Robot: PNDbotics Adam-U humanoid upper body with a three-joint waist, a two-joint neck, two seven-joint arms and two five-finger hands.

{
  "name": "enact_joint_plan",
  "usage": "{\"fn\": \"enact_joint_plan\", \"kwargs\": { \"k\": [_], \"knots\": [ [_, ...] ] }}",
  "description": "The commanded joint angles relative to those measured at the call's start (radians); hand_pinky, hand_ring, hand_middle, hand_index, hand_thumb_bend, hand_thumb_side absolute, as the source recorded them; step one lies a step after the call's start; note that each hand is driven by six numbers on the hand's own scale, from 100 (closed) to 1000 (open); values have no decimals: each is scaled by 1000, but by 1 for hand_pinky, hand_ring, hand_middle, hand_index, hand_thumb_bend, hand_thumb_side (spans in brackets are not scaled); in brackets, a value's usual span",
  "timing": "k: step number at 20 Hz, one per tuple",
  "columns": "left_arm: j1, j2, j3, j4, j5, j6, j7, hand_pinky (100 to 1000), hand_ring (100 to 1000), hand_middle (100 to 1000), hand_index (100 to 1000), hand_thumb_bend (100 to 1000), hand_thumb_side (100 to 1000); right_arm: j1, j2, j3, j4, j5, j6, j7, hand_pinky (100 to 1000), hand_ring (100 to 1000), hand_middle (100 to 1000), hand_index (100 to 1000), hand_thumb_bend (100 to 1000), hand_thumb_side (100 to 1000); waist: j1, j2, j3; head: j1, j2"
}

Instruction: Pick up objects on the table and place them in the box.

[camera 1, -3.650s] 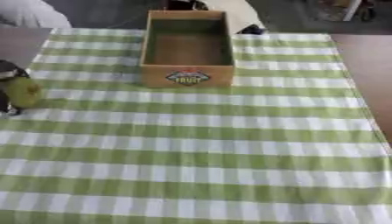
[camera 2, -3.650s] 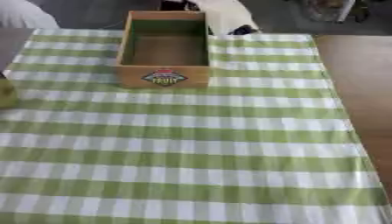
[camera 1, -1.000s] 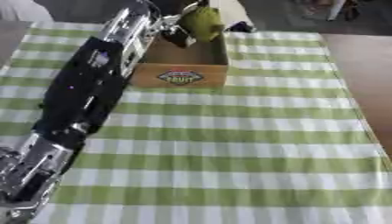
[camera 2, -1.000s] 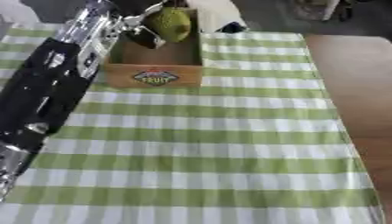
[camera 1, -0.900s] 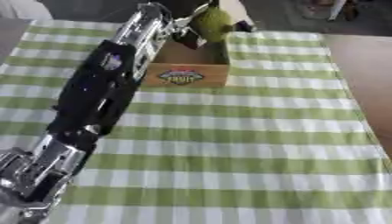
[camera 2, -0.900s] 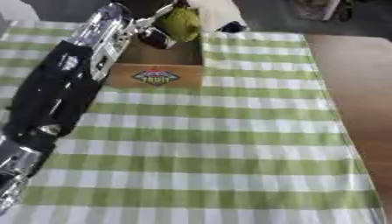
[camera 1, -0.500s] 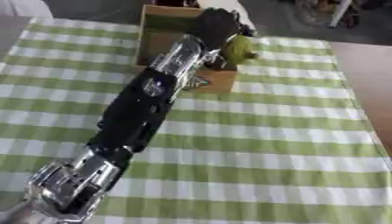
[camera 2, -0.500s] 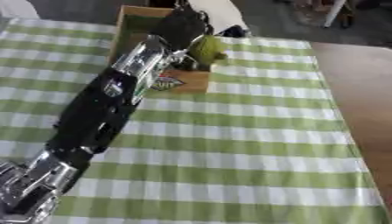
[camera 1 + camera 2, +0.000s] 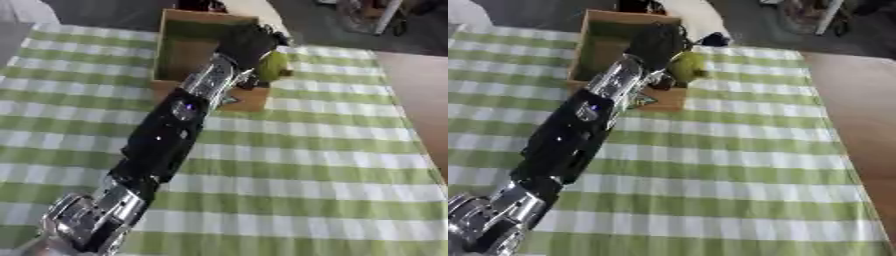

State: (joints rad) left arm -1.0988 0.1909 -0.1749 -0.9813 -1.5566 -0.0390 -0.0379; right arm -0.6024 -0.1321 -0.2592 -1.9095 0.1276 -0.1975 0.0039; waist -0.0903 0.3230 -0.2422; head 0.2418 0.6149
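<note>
The left hand curled around a yellow-green fruit at the right wall of the cardboard box; the box's front label showed but was unreadable.

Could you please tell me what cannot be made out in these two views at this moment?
- Whether the green object is over the box or outside its right wall: both views, motion blur.
- What the green object is: blurred.
- The box's right inner wall and label: hidden by the left hand and forearm.
- The right hand: in neither view.
</note>
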Motion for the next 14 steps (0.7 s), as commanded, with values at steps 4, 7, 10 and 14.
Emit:
{"fn": "enact_joint_plan", "kwargs": {
  "k": [4,7,10,14],
  "knots": [
    [-8,11,6,-27,57,13,37,339,401,380,512,169,100,-9,-15,-9,-10,-7,-2,0,926,759,641,829,100,587,4,-19,-2,-64,3],
    [-20,30,5,-87,113,11,39,327,385,372,502,129,100,-6,-18,-10,-11,-5,1,0,927,759,641,829,100,587,9,-22,-2,-78,8],
    [-38,52,6,-153,172,18,24,320,374,369,500,100,100,-3,-19,-9,-13,-5,2,1,927,759,641,829,100,588,14,-26,-1,-83,12],
    [-59,81,8,-210,230,35,-5,322,368,369,500,100,100,-2,-20,-8,-15,-4,3,2,927,759,641,829,100,588,17,-30,-3,-86,15]
  ]
}}
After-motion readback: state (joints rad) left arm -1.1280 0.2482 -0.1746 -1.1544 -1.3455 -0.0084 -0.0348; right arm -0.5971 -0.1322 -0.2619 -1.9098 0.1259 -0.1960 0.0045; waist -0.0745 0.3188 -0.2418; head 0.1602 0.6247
